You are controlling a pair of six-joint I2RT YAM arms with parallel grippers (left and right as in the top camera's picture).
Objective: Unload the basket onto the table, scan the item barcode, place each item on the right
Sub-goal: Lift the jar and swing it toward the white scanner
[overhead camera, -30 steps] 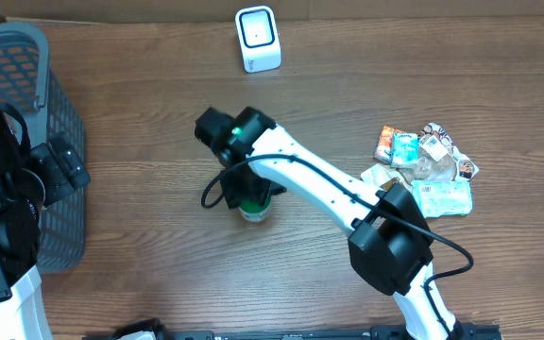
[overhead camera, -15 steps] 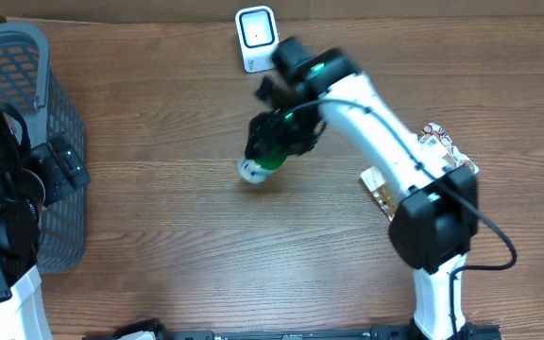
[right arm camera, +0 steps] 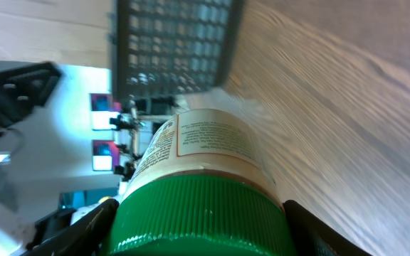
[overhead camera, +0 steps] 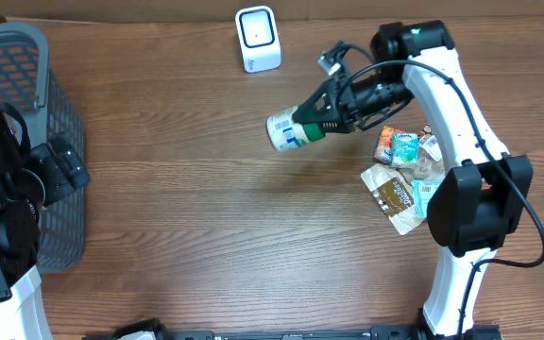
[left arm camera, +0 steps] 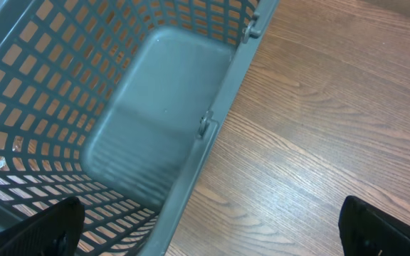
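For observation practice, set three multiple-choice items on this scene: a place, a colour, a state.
1. In the overhead view, the basket stands: A far left; B centre; C far right.
2. The cap of the bottle is: A red; B green; C blue.
3. The right gripper is: A open and empty; B closed on the bottle; C out of view.
Answers: 1 A, its mesh fills the left edge; 2 B, green shows in the right wrist view; 3 B, it clamps the cap end.
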